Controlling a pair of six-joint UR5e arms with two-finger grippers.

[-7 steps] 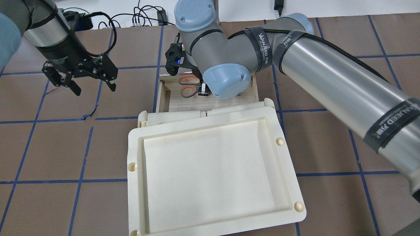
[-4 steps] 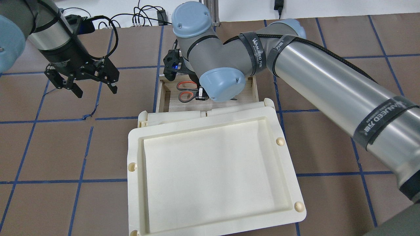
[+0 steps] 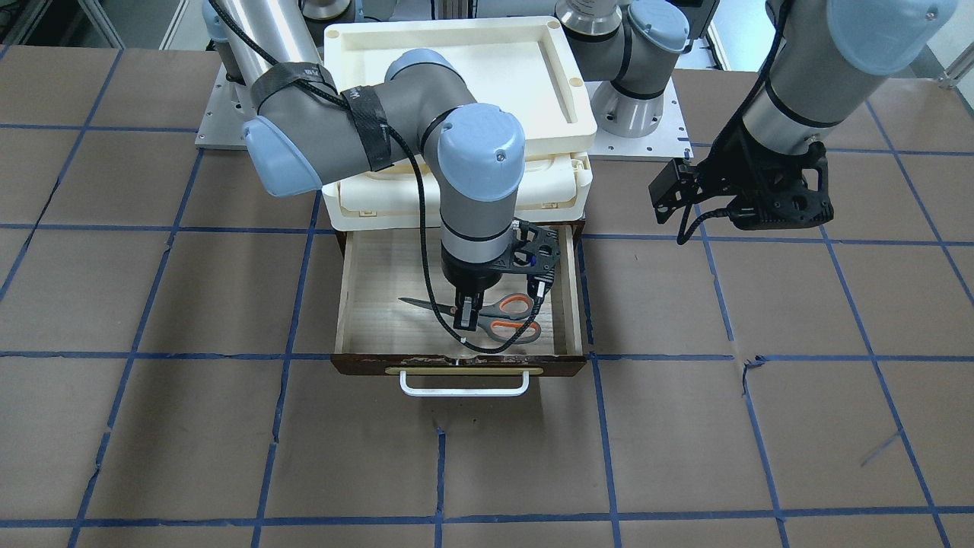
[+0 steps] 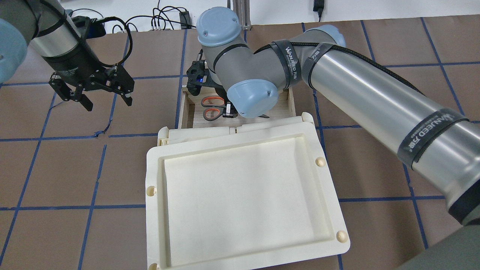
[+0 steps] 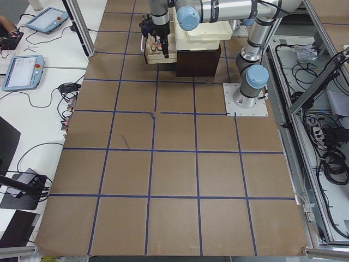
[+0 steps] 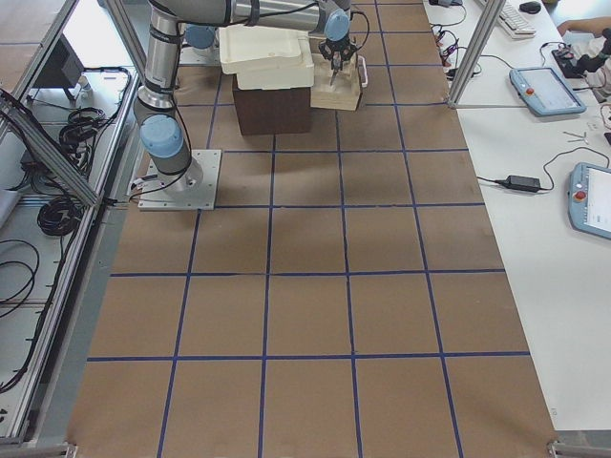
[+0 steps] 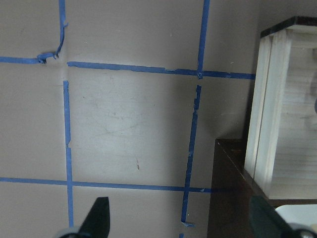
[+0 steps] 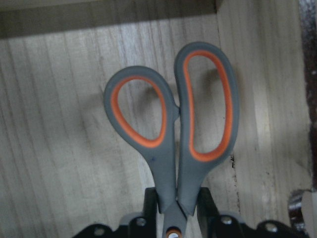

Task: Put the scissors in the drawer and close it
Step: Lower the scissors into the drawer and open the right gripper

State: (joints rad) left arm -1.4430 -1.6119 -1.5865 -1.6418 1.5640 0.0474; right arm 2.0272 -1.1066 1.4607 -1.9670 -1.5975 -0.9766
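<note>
Scissors held in the drawer: one pair of scissors, one drawer, one cream box, two grippers.
Right gripper (image 3: pixel 466 316) is clamped on the scissors (image 8: pixel 176 163) near the pivot, both orange-lined loops sticking out past its fingers. It is low inside the pulled-out drawer (image 3: pixel 344 304); contact with the drawer floor is unclear. The cream box (image 4: pixel 153 176) sits just behind it. Left gripper (image 4: pixel 108 100) hangs well off to the side over the table (image 4: pixel 75 168), fingers spread, holding nothing.

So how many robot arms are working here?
2. The right gripper is down in the open drawer, shut on the scissors. The left gripper hangs open over the table beside it.
</note>
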